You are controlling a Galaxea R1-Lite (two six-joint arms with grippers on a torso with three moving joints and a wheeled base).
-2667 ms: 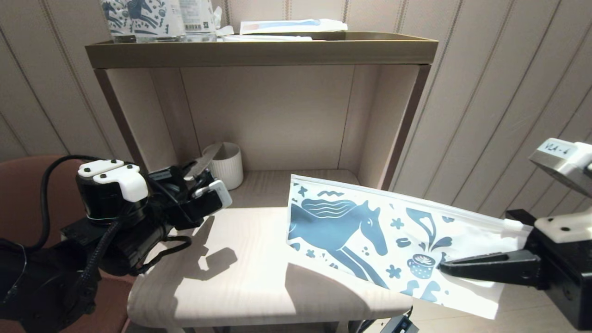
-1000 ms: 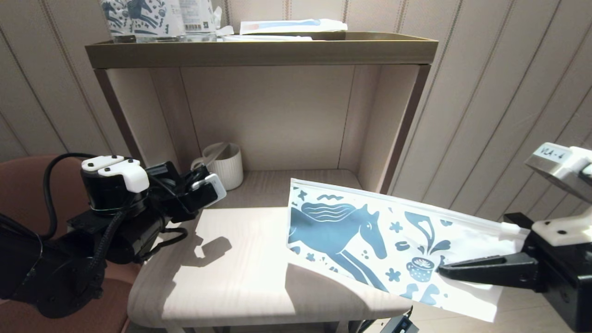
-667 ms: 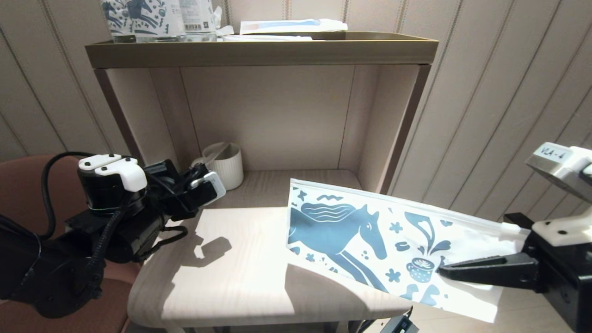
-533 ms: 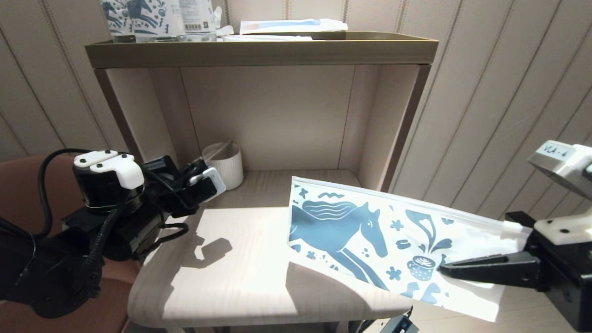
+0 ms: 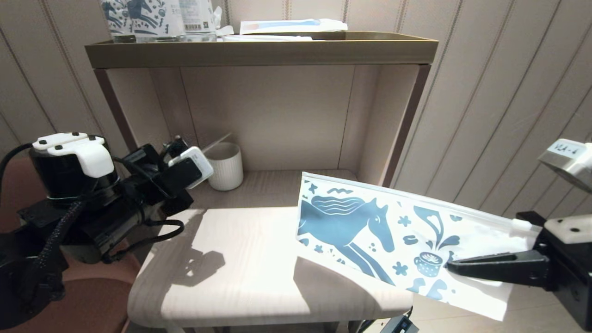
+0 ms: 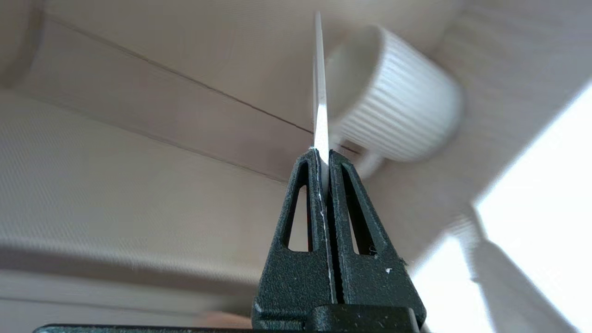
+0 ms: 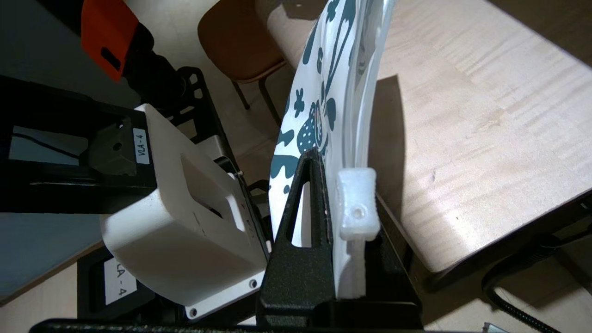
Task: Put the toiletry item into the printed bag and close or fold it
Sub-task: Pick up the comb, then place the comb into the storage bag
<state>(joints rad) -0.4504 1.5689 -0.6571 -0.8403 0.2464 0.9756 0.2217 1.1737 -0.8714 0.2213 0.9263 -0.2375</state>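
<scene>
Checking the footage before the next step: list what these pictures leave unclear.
- Bag mouth: open or zipped cannot be told; the right wrist view shows it edge-on.
- Packet: head view, mostly hidden behind the left pincer; wrist view shows only its edge.
- Packs on the shelf top: cut off by the head view's edge.

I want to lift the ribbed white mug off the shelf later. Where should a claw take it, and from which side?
Judging by its pose, from above: the ribbed white mug stands upright with its mouth open, tucked near the cubby's left wall, so a sideways approach looks cramped. One finger inside the rim and one outside, on the front wall, seems best. Its handle shows in the left wrist view.
</scene>
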